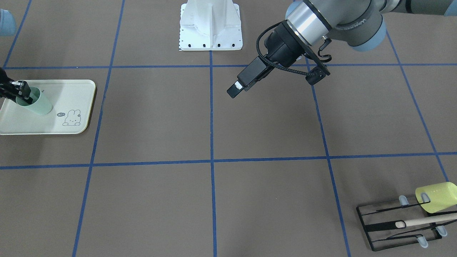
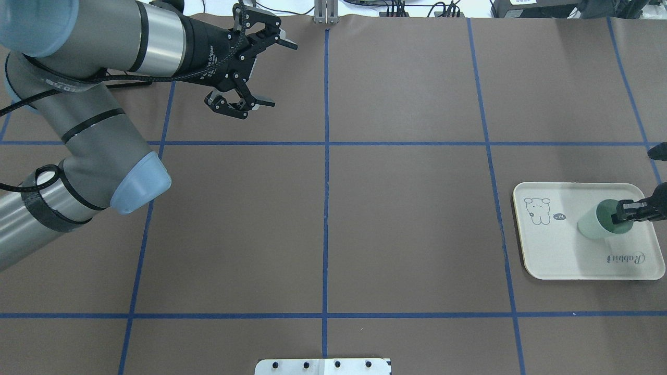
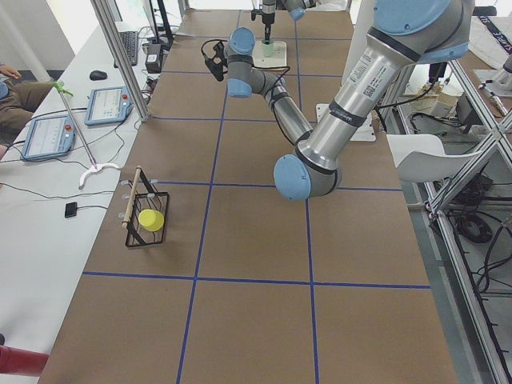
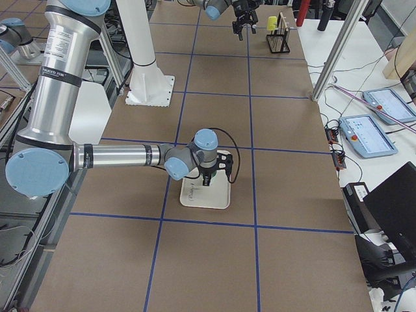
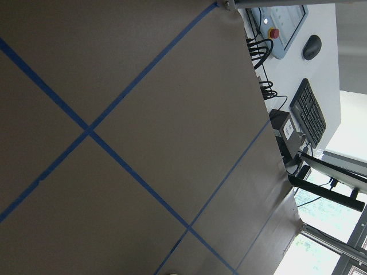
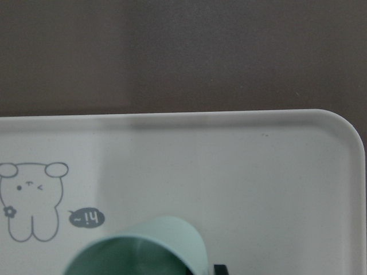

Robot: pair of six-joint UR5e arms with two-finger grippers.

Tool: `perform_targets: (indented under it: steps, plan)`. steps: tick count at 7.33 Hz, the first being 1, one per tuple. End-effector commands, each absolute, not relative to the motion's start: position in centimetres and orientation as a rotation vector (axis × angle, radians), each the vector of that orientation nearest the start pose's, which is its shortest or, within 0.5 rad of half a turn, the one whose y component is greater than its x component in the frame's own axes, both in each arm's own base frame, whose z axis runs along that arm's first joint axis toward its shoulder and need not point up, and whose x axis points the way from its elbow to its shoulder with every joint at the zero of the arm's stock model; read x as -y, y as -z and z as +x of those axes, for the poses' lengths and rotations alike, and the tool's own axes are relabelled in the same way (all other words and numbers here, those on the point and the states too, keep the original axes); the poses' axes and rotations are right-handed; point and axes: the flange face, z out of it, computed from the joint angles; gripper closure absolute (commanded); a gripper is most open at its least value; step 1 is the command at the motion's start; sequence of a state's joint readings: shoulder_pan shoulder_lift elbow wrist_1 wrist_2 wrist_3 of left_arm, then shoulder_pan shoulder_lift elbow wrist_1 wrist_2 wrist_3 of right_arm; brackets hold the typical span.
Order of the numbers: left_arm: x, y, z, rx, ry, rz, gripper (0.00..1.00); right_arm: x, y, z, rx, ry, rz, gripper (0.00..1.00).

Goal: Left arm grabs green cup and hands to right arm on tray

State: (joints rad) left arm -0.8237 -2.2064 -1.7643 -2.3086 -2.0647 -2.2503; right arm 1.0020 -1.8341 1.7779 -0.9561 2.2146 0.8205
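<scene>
Mostly cropped, right jaws letting go of upright green cup (image 2: 591,225) on tray (image 2: 563,260); left jaws apart.

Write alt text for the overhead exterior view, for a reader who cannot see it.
The right gripper lets go of the pale green cup at its rim, upright, on a cream tray with a bunny drawing at the view's right. The left gripper hangs open and empty at upper left.
</scene>
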Motion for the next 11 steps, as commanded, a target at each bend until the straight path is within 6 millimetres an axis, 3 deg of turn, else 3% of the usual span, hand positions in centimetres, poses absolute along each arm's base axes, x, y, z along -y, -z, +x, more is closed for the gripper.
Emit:
perform_targets:
  steps: [1,4,8,10,11]
  plan:
    - [50.3,-11.4,34.8,-1.600,0.787,-0.283,0.00,37.8,-59.4,-13.6,0.849,-0.070,0.048,0.00]
    - [50.3,-11.5,34.9,-1.599,0.788,-0.284,0.00,37.5,-56.6,-8.1,0.962,-0.120,0.072,0.00]
    - [51.4,-12.5,34.8,-1.572,0.753,-0.221,0.00,38.0,-55.1,0.9,1.075,-0.227,0.169,0.00]
    - [53.4,-14.7,34.2,-1.426,0.673,-0.075,0.00,40.1,-53.7,2.1,1.070,-0.243,0.227,0.00]
    - [54.3,-18.4,32.7,-1.316,0.614,0.008,0.00,40.5,-53.7,2.4,1.042,-0.239,0.255,0.00]
